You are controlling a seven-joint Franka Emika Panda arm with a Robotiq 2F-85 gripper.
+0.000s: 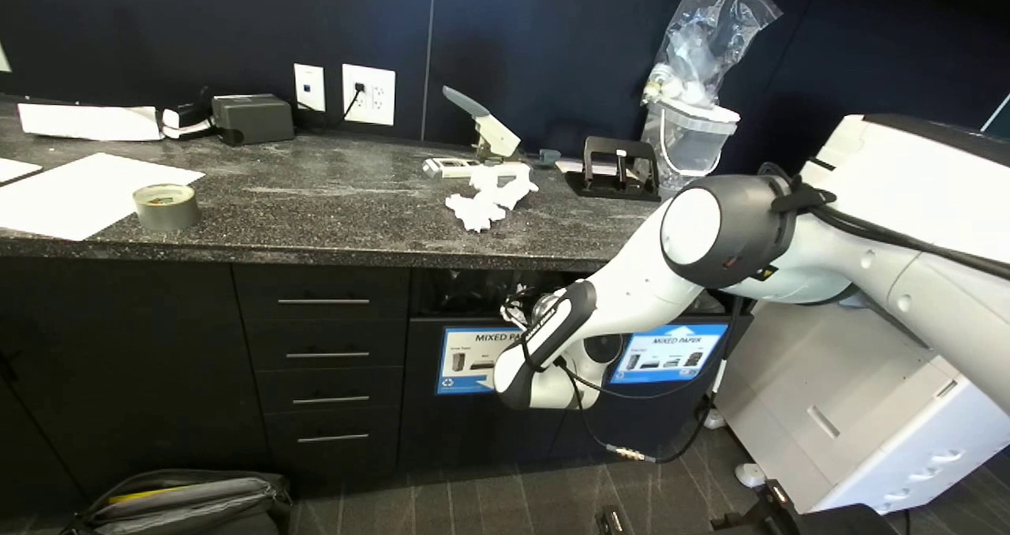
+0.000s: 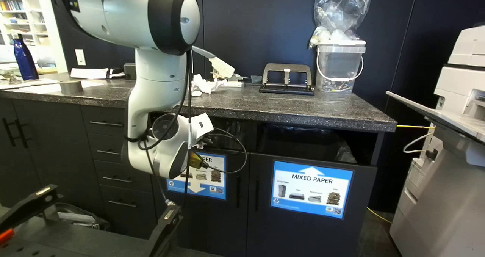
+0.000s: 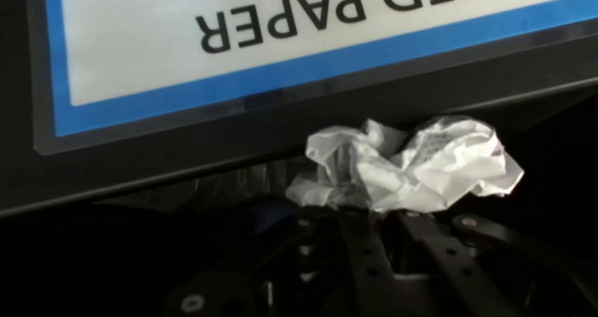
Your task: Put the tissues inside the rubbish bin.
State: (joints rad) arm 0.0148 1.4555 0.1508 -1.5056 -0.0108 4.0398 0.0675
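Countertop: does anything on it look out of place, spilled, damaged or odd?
Mildly. Crumpled white tissues lie loose on the countertop like litter, though the task is to bin them. A bulging clear plastic bag is also heaped atop the clear plastic bucket, which looks top-heavy. I see no spill or damage.

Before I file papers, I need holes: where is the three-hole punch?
In both exterior views, the three-hole punch stands on the countertop, just left of the clear plastic bucket and right of the crumpled tissues.
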